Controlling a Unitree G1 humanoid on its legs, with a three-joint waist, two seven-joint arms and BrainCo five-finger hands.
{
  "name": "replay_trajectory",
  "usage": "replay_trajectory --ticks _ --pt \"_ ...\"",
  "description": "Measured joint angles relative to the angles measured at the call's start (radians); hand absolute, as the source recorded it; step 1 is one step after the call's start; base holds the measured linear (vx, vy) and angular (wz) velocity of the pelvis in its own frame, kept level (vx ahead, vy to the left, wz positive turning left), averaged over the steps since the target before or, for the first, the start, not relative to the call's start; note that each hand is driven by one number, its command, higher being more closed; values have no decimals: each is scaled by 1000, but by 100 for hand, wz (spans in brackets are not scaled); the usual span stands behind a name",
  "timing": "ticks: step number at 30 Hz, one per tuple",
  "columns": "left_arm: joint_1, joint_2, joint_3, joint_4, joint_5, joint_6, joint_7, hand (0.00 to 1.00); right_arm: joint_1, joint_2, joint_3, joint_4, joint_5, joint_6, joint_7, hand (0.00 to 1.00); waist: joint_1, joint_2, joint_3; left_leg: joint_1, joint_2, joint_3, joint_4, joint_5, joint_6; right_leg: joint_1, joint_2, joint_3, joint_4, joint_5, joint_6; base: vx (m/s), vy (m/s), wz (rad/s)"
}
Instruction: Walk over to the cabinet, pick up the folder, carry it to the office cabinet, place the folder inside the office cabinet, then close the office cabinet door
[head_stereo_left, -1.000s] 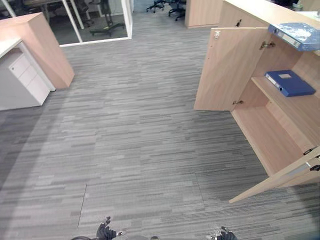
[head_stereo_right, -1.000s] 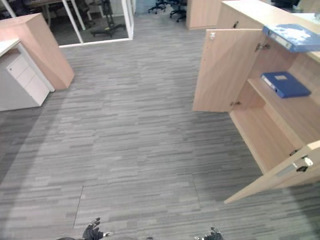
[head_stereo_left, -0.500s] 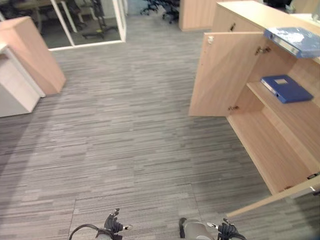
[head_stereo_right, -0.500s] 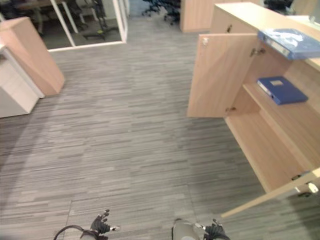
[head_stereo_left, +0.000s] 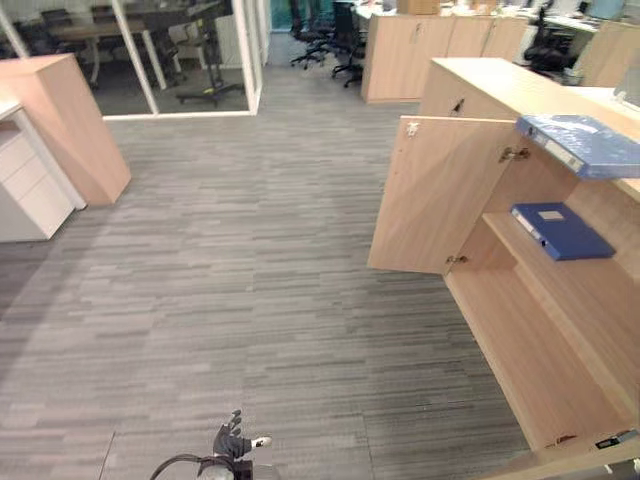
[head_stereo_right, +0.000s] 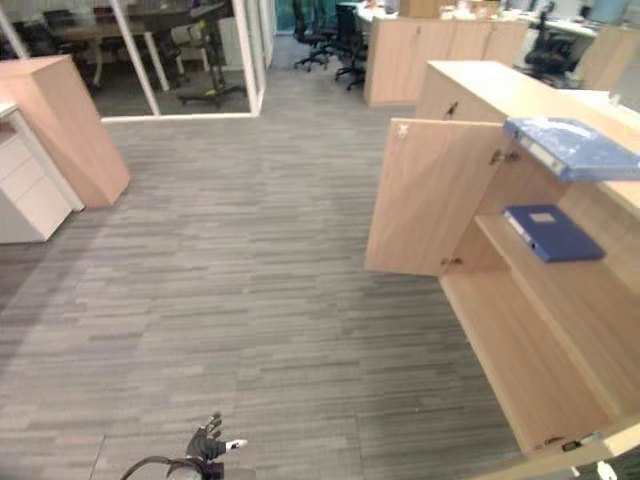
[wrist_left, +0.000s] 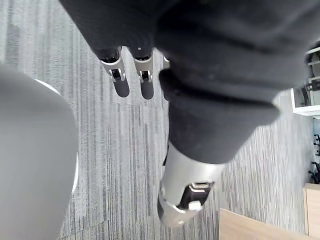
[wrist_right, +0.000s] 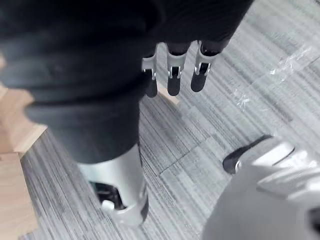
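Observation:
A light-blue folder (head_stereo_left: 585, 143) lies on top of the open wooden office cabinet (head_stereo_left: 520, 340) at the right. On the cabinet's inner shelf rests a dark blue folder (head_stereo_right: 550, 232). The cabinet's far door (head_stereo_left: 430, 195) stands swung out toward the room. My left hand (head_stereo_left: 232, 445) hangs low over the carpet, well short of the cabinet, with its fingers (wrist_left: 120, 75) relaxed and nothing in it. My right hand (wrist_right: 172, 75) also hangs over the carpet, its fingers straight and holding nothing.
The cabinet's near door (head_stereo_left: 590, 462) juts out at the lower right. A wooden cabinet (head_stereo_left: 60, 120) and a white drawer unit (head_stereo_left: 25, 190) stand at the left. A glass partition (head_stereo_left: 190, 60), office chairs (head_stereo_left: 320, 30) and more cabinets (head_stereo_left: 420, 50) lie farther back. Grey carpet (head_stereo_left: 250, 280) spreads between.
The camera has tilted upward: the open cabinet is lower in view and more of the far room shows. The right hand has slipped off the eye views' bottom edge.

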Motion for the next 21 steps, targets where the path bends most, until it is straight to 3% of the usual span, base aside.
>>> replay_trajectory --ticks 3,5,6,7,8,10,14,18,21 --pt "-5 0 -14 -5 -8 -4 9 0 -27 -8 51 -1 2 -1 0 0 11 -1 9 -43 -93 -73 -315 -21 -18 22 -67 85 -11 -17 28 162 204 -82" --pt "-7 2 -19 -4 -9 -7 15 0 -28 -18 92 -3 6 -3 0 0 11 2 10 -52 -125 -178 -544 21 -27 23 -85 114 -12 -46 54 158 305 -47" --pt "-9 3 -18 -2 -12 -9 15 0 -28 -22 121 -4 7 -5 -1 0 13 2 13 -45 -129 -216 -615 113 -47 31 -90 135 -3 -72 70 217 334 -45" --pt "-11 2 -16 1 -18 -9 15 0 -31 -23 150 -5 8 -5 -2 0 17 6 11 -22 -147 -216 -646 200 -52 39 -101 159 -3 -90 86 288 387 -50" --pt "-15 7 -16 1 -24 -9 15 0 -36 -21 153 -5 8 -6 -1 0 18 -5 18 -15 -163 -214 -645 205 -50 44 -113 175 -6 -94 89 255 312 -54" --pt "-22 10 7 10 -43 -8 14 0 -37 -8 152 -8 11 -6 1 0 17 -25 19 -10 -202 -204 -620 189 -15 44 -149 210 7 -94 90 227 294 -46" --pt "-17 9 29 27 -49 -6 14 0 -31 -4 153 -22 9 -4 19 0 15 -29 5 62 -218 -113 -629 156 49 28 -168 313 74 -94 90 179 232 -59" --pt "-17 17 19 45 -37 0 12 0 -31 -4 152 -22 -5 -2 33 0 13 -29 -25 104 -233 -43 -665 137 69 -19 -179 378 136 -103 106 99 126 -77" --pt "-14 17 -4 44 -28 2 10 0 -28 -3 128 -32 -6 2 40 0 8 -32 -25 173 -266 12 -735 126 87 -133 -161 409 398 -149 191 70 56 -70"
